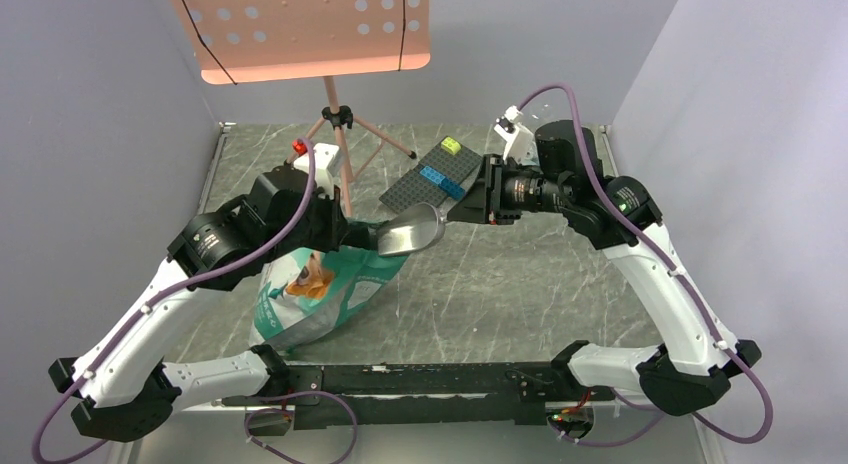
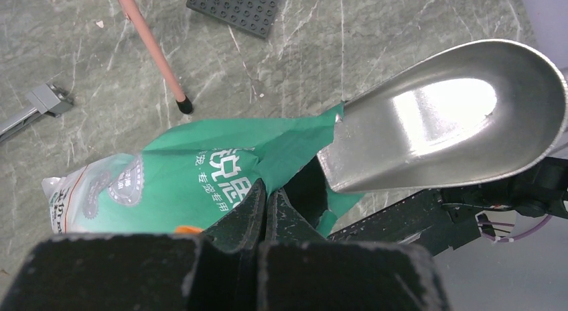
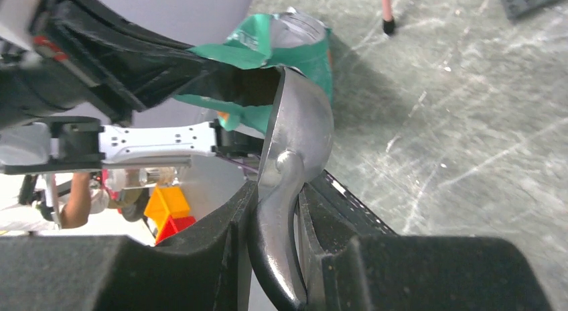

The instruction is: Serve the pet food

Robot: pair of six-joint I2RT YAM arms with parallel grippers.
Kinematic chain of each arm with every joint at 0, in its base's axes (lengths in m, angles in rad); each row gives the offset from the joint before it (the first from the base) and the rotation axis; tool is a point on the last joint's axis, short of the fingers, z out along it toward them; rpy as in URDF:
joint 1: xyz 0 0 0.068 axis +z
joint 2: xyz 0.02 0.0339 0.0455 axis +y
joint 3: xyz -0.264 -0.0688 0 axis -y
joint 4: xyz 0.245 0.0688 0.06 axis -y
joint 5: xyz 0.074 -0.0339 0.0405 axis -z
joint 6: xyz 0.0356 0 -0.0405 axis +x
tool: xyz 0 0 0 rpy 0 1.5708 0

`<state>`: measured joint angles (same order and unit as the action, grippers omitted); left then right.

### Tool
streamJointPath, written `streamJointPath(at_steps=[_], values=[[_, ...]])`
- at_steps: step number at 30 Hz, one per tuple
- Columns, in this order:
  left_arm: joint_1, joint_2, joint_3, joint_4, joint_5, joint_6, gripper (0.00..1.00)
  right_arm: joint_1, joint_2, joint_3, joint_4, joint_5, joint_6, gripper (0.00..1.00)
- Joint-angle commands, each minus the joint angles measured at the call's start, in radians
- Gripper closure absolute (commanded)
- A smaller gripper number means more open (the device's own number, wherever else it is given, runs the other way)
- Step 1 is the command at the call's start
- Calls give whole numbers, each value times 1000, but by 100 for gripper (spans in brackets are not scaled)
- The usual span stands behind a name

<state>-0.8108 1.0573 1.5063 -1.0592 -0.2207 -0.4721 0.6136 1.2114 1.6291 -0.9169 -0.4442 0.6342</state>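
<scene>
At the bag mouth, mid-table, left of centre: the left gripper (image 2: 264, 198) has its fingers (image 2: 238, 214) pressed together with a fold of the teal-green bag (image 2: 187, 180) nipped between the tips. The pinch is on the bag's top edge and holds the opening up. The rest of the bag slumps on the marble table (image 1: 520, 284), printed face up.

The right gripper (image 3: 278, 190) has its fingers (image 3: 228, 220) part-way closed, clamped from both sides on the handle of the metal scoop (image 3: 298, 123). The handle runs between the pads, and the scoop bowl points away from the wrist toward the bag.

Scoop position: the front lip is at the bag's opening, just touching or just beside the raised green edge; I cannot tell which. From the left wrist view the bowl faces the camera and shows only bare shiny metal.

Pet food: not visible in any view. The bag's interior reads dark in the right wrist view.

Further out: a dark grey baseplate (image 1: 432, 176) carrying two blue bricks (image 1: 441, 178) and a yellow-green brick (image 1: 450, 144) lies behind the scoop, well apart from it. A salmon music stand (image 1: 300, 29) stands at the back left, with one tripod foot near the bag.
</scene>
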Motion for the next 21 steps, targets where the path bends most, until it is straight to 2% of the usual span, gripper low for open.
streamJointPath(at_steps=[1, 5, 9, 11, 16, 21], values=[[-1, -62, 48, 136, 33, 7, 100, -39, 39, 36, -107, 120, -104, 100], [-2, -51, 72, 130, 29, 14, 100, -18, 47, 36, -61, 80, -103, 100], [-2, -26, 99, 132, 49, 18, 100, 101, 58, -7, 36, 110, -80, 100], [-2, -23, 101, 131, 53, 17, 100, 104, 64, 1, 50, 125, -54, 100], [-2, -43, 67, 130, 47, 10, 100, 82, 114, 194, -42, 142, 12, 100], [-1, -54, 51, 136, 59, 2, 100, 24, 104, 163, 3, 79, 169, 100]])
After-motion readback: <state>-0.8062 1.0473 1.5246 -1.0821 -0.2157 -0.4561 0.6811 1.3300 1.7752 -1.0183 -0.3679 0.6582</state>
